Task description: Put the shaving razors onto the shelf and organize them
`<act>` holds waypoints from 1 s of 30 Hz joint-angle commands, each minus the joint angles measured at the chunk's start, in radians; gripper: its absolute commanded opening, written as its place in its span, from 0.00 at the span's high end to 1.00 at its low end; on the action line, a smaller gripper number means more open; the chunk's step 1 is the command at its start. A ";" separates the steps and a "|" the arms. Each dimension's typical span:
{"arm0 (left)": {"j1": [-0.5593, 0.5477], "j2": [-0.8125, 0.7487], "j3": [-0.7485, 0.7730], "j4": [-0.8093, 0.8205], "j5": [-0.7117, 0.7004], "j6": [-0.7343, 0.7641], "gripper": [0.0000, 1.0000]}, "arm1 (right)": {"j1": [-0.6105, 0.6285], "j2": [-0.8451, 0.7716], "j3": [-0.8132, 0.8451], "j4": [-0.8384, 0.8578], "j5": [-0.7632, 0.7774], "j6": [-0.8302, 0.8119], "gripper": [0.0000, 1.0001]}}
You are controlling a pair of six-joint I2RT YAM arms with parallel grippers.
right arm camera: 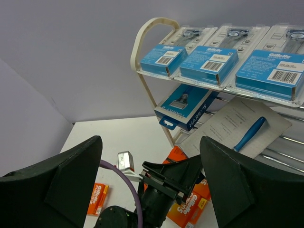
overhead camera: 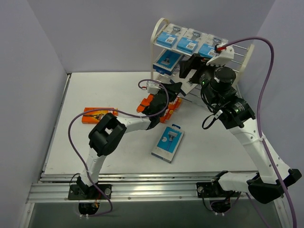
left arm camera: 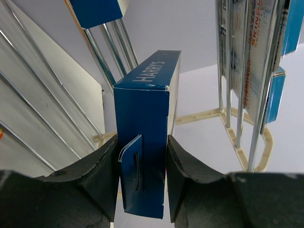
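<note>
Blue Harry's box (left arm camera: 147, 109) clamped by left gripper (left arm camera: 142, 166) | right gripper (right arm camera: 149, 142) spread wide, nothing held, facing shelf (right arm camera: 142, 42)

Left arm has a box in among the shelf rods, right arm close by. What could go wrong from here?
1. The left gripper pinches the held Harry's box only at its hang-tab end. The long free end, between the wire rods of the shelf, could snag and twist loose.
2. The second Harry's box overhangs its tier's edge. A bump from the left arm might knock it off.
3. The open right gripper hovers near the left arm, so they could collide.
</note>
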 commanded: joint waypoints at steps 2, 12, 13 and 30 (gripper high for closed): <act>-0.003 0.025 0.090 0.123 -0.060 -0.004 0.98 | 0.009 -0.018 -0.013 0.040 0.000 -0.001 0.21; -0.006 0.073 0.164 0.118 -0.114 -0.026 0.98 | 0.018 -0.015 -0.021 0.070 0.007 0.000 0.20; -0.006 0.079 0.167 0.113 -0.123 -0.029 0.98 | 0.018 -0.017 -0.022 0.070 0.007 0.002 0.20; -0.027 0.168 0.274 0.116 -0.210 -0.037 0.98 | 0.027 -0.023 -0.042 0.080 0.012 0.010 0.19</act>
